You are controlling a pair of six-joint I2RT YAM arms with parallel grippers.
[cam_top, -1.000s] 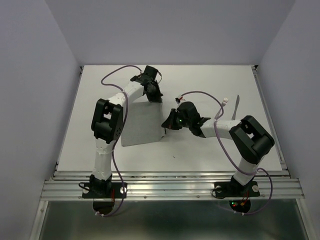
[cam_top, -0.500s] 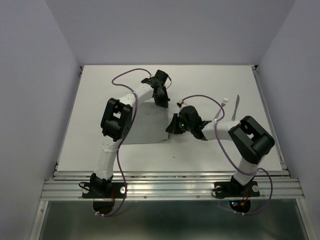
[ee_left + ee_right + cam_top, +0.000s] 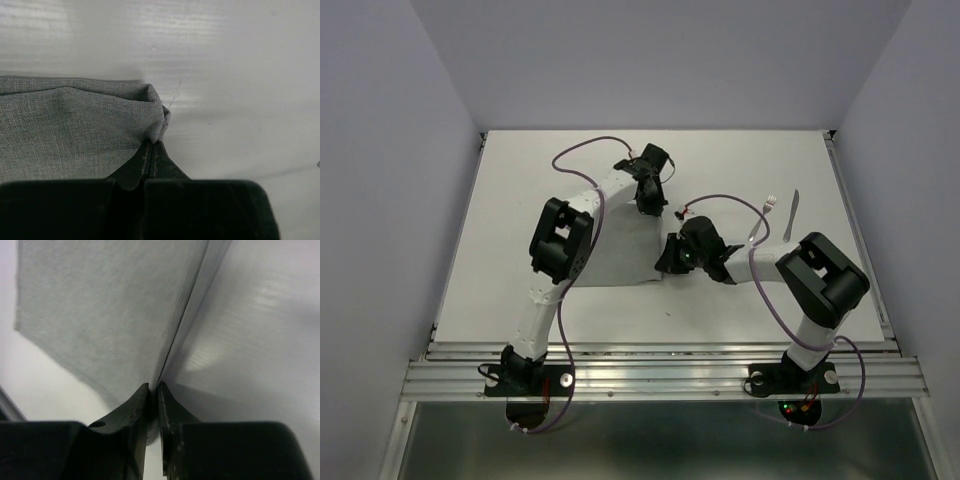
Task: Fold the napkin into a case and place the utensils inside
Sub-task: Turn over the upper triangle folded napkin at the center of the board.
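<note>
The grey napkin (image 3: 623, 255) lies on the white table, partly under the left arm. My left gripper (image 3: 648, 207) is at its far right corner and is shut on that bunched corner (image 3: 159, 122). My right gripper (image 3: 664, 263) is at the near right corner. Its fingers stand a narrow slit apart, with the napkin's layered edge (image 3: 172, 335) running between the tips. The knife (image 3: 791, 214) lies at the right of the table. What looks like the fork's head (image 3: 771, 201) is just left of it, partly behind the right arm's cable.
The table (image 3: 510, 200) has grey walls on both sides and a metal rail (image 3: 660, 375) along the near edge. Purple cables loop above both arms. The right arm's elbow (image 3: 825, 275) sits close to the utensils.
Both grippers have moved to the right with the napkin's edge. The left arm swung right and its forearm now lies over the cloth. The napkin looks lower and flatter than a second ago.
</note>
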